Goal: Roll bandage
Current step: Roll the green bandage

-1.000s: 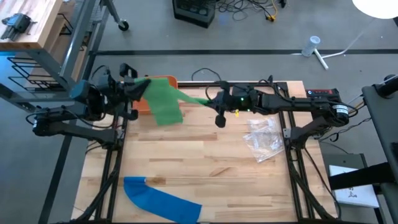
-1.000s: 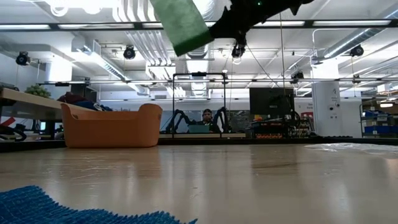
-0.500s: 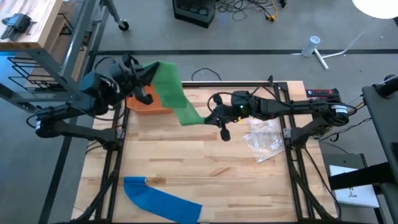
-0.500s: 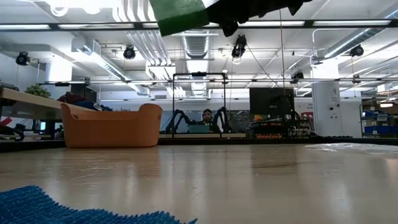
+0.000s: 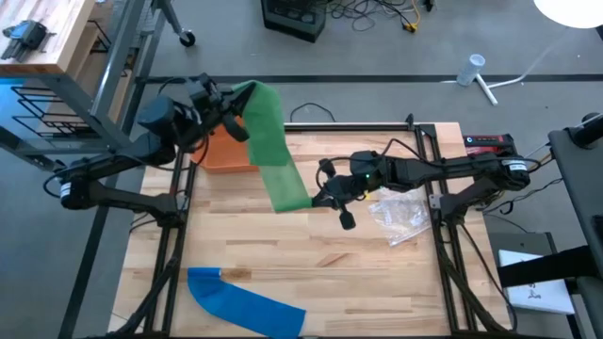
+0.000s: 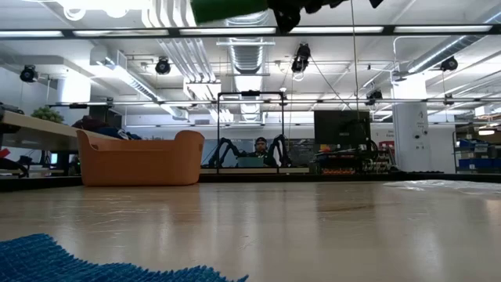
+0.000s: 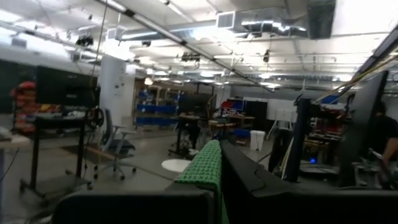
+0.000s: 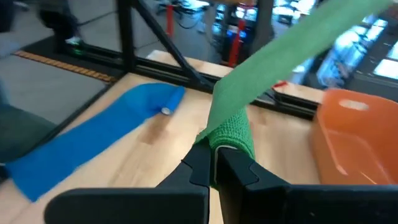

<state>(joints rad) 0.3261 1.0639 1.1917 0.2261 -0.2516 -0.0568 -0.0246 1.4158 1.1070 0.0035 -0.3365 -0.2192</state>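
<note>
Green bandage [image 5: 271,151] pinched between both end effectors above wooden table [image 5: 283,254].

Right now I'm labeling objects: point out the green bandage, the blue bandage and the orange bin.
green bandage [image 5: 273,155], high view, mid-strip
blue bandage [image 5: 247,307], high view, middle
orange bin [image 6: 141,160], low view, front wall

— What surrounds the wooden table [image 5: 311,254]?

— Grey floor [image 5: 377,52] all round. At eleven o'clock stands a butcher-block bench [image 5: 42,33]; at twelve a black box [image 5: 294,17] trailing cables; at one o'clock a white lamp stand [image 5: 480,80].

— And looking level across the room?

— An open ceiling with white ducts [image 6: 184,47] and long strip lights [image 6: 438,30]. At the far end a monitor [image 6: 340,129], shelving, and a person [image 6: 261,149] seated. Elsewhere, an office chair [image 7: 115,146] on bare floor.
</note>
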